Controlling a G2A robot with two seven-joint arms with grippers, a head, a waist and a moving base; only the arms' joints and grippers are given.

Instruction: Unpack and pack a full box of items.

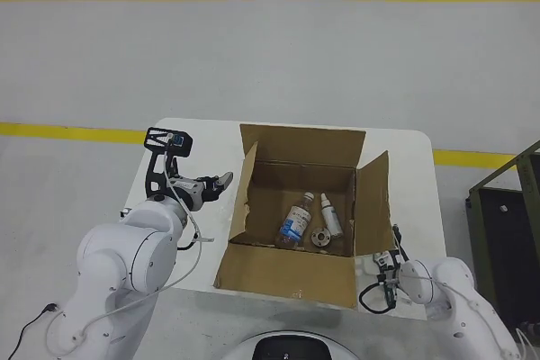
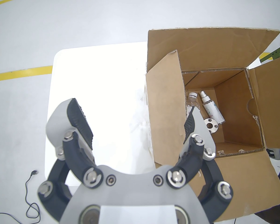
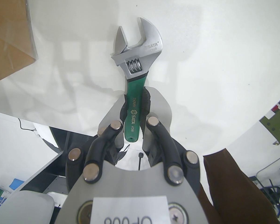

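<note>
An open cardboard box [image 1: 292, 270] stands on the white table [image 1: 198, 144]. Inside lie a clear bottle [image 1: 296, 220], a white spray bottle [image 1: 330, 217] and a round metal flange [image 1: 320, 237]; the same spray bottle [image 2: 211, 107] and flange [image 2: 211, 125] show in the left wrist view. My left gripper [image 2: 140, 115] hangs open and empty above the table, just left of the box [image 2: 168, 108]. My right gripper [image 3: 134, 108] is shut on the green handle of an adjustable wrench [image 3: 136, 71], low over the table's near right corner beside the box [image 3: 7, 24].
A dark green metal frame [image 1: 513, 198] stands off the table's right side. Yellow floor lines [image 1: 63, 132] run behind the table. A black cable [image 2: 30, 199] lies on the floor at the left. Bare tabletop [image 2: 95, 75] stretches left of the box.
</note>
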